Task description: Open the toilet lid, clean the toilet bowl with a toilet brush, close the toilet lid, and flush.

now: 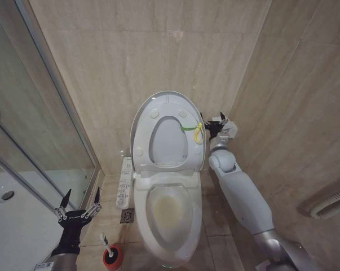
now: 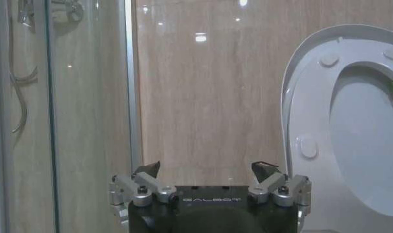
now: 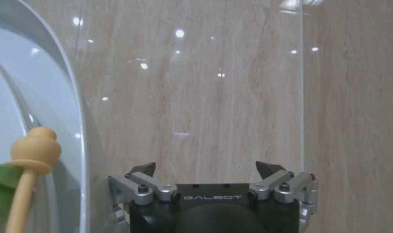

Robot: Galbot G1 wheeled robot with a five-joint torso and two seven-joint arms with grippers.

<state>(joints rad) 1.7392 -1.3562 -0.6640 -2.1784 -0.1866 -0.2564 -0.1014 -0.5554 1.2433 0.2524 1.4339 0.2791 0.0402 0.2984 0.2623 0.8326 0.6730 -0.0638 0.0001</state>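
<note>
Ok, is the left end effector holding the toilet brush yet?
No, the left end effector hangs open and empty, while the toilet brush stands in its red holder on the floor.

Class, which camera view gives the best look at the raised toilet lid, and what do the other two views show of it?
The head view: the whole toilet lid stands upright against the wall, seat ring and strap included. The left wrist view shows one side of it with three bumpers. The right wrist view catches a curved edge.
</note>
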